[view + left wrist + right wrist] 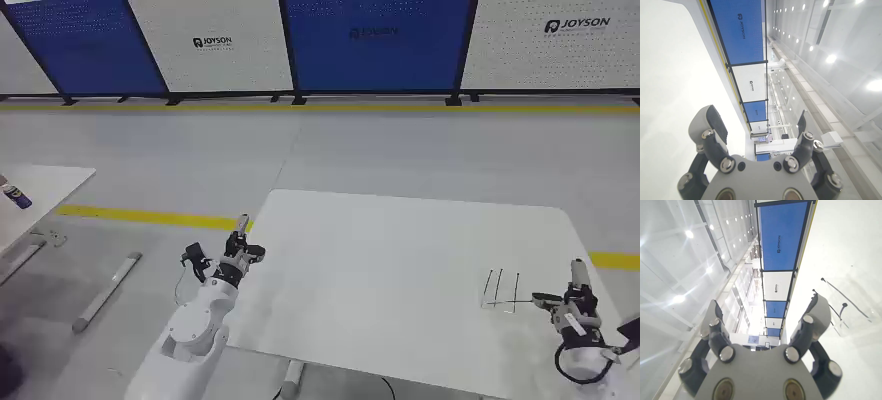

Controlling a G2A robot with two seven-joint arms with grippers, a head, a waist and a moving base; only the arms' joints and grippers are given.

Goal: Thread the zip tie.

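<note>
Risk sat mostly with the pick-up, since nothing was held. Four thin black plastic zip ties (844, 304) lay, three side by side, close but apart, and one crossing them, on a small clear plastic rack (842, 327) near the right edge of the white rectangular worktop (400, 290). The right tool (766, 308) hung just beside that rack, released. Its jaws were spread wide and empty, and it faced out across the room rather than down at the ties. The left tool (759, 117) was released and empty too, at the opposite, left edge of the worktop, well apart from the ties.

Judged from this, the ties' closeness was the first hazard. Wide jaws closing on one could catch a neighbour or brush it off the rack. The straps were thin and probably springy, so an off-centre pinch could flick one away or let it twist in the grip. The rack looked light, and a nudge from the tool could slide or tip it and scatter all four. Threading would probably need both tools to meet, one on the head and one on the tail. A slack hold there could let the tail bend aside and miss the slot.
</note>
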